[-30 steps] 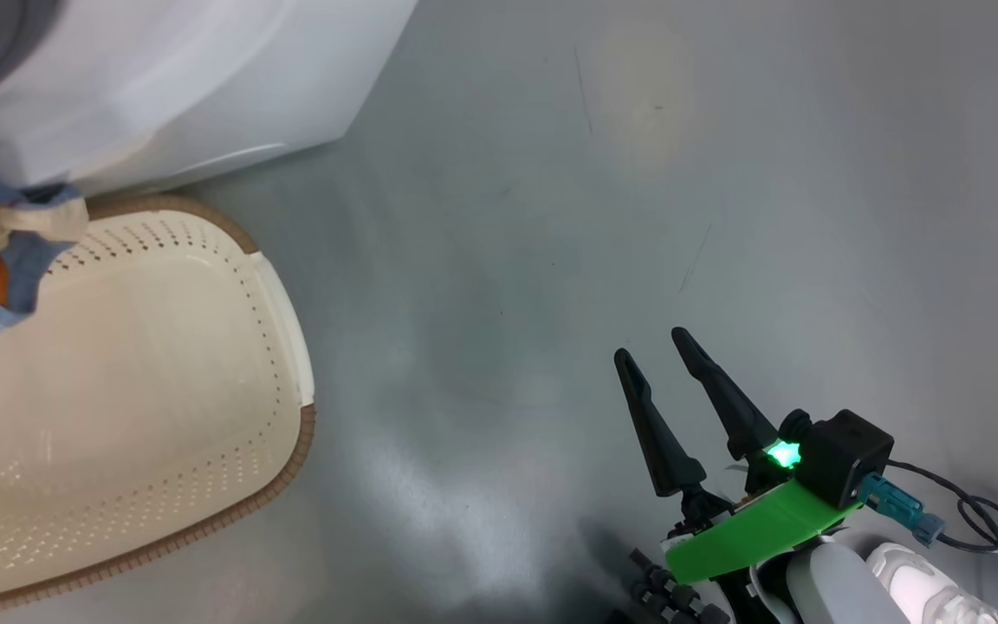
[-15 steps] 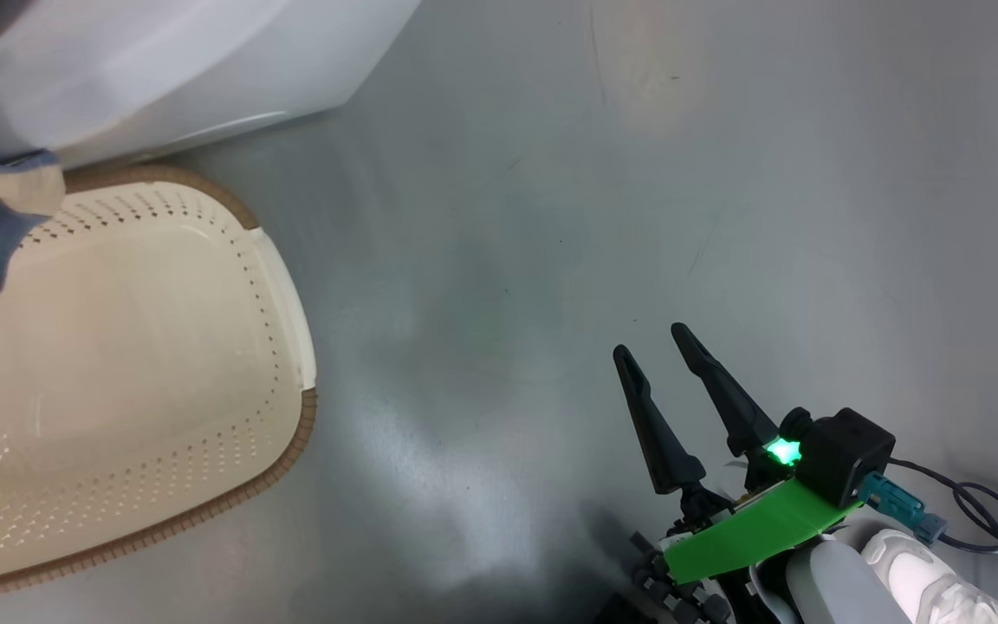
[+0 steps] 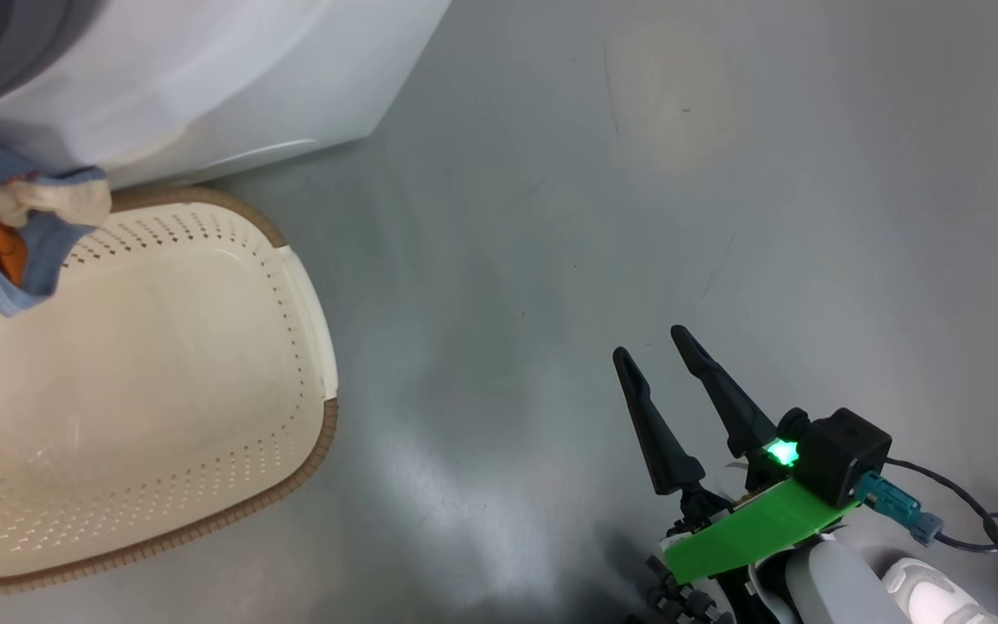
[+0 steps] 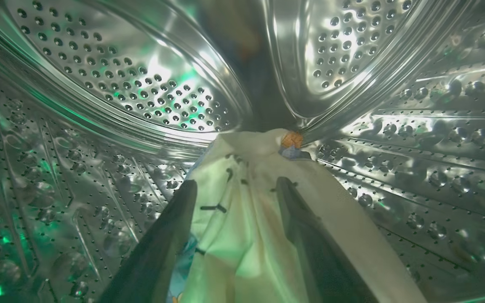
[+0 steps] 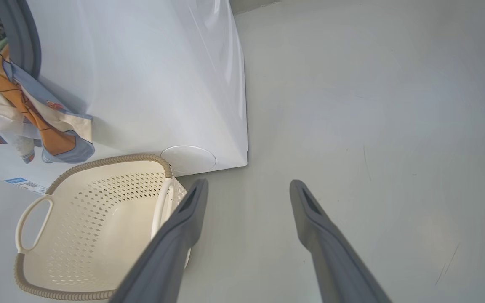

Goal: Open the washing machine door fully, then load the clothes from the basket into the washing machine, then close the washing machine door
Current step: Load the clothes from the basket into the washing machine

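Two grippers: L gripper (image 4: 236, 182) standing wide-jawed in drum (image 4: 141, 97); R gripper (image 3: 650, 342) hanging agape over floor (image 3: 551, 217).
Clothes (image 4: 246, 235): soft, light, floppy; bunched fold probably suiting grab.

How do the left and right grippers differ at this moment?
The left gripper reaches inside the steel drum; the right gripper hangs over the floor beside the basket. Cream cloth lies between the left jaws; nothing lies between the right ones. Both stand open.
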{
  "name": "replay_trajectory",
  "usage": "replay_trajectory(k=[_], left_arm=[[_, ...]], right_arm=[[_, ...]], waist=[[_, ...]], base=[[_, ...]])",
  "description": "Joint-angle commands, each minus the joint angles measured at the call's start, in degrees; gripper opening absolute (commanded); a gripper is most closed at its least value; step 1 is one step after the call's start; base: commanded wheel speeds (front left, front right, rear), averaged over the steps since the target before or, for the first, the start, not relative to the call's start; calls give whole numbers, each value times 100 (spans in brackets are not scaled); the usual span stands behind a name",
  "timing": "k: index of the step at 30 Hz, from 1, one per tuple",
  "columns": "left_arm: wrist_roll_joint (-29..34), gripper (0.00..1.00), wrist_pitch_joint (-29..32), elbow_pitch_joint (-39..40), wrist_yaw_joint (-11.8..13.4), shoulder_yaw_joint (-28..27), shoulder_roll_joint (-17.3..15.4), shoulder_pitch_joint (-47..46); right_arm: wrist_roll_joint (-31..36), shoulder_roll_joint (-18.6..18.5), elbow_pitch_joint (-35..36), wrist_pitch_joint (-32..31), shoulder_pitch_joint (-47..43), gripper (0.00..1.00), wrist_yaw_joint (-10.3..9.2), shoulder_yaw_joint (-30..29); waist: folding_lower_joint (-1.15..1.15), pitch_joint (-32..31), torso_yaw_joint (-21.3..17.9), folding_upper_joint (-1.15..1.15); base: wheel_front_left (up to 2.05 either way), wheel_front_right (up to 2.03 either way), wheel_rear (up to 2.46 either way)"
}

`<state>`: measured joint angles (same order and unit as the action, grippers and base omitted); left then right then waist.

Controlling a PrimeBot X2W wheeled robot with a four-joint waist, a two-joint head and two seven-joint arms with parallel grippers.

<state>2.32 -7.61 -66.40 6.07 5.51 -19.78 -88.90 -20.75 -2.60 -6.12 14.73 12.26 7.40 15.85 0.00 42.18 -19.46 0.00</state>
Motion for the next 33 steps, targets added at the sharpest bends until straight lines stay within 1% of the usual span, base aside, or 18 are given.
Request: replay_trajectory(k=[1,4,12,17,21,23,25,31,33], left_arm=[[13,100,80,12,68,23,-145,-150],[-61,100,80,-161,161,-9,-75,-190],[-241,100,-252,-422,473,-68,206,-56],[-307,100,-321,-531,591,-48,381,81],[-462,100,-394,-591,627,-126,512,285],[-571,100,-465,-606,613,-192,577,416],[-756,100,-581,-606,531,-308,666,636],[-963,100,-704,-521,265,-392,720,870],[-998,100,-714,-500,236,-409,737,897]], right_arm=[[47,-28,87,27,-98,100,9,88],[52,-28,80,27,-97,100,9,66],[55,-28,42,27,-92,100,9,71],[58,-28,14,27,-96,100,9,53],[92,-28,-19,27,-117,100,9,-10],[113,-28,-27,27,-123,100,9,-33],[165,-28,-33,27,-146,100,9,-87],[291,-28,-36,27,-120,100,9,-189],[309,-28,-37,27,-114,100,9,-211]], waist=[[0,-44,34,0],[0,-86,74,0],[0,-291,190,0],[0,-422,251,0],[0,-576,336,0],[0,-659,400,0],[0,-790,517,0],[0,-939,766,0],[0,-955,811,0]], base=[[0,0,0],[0,0,0],[0,0,0],[0,0,0],[0,0,0],[0,0,0],[0,0,0],[0,0,0],[0,0,0]])
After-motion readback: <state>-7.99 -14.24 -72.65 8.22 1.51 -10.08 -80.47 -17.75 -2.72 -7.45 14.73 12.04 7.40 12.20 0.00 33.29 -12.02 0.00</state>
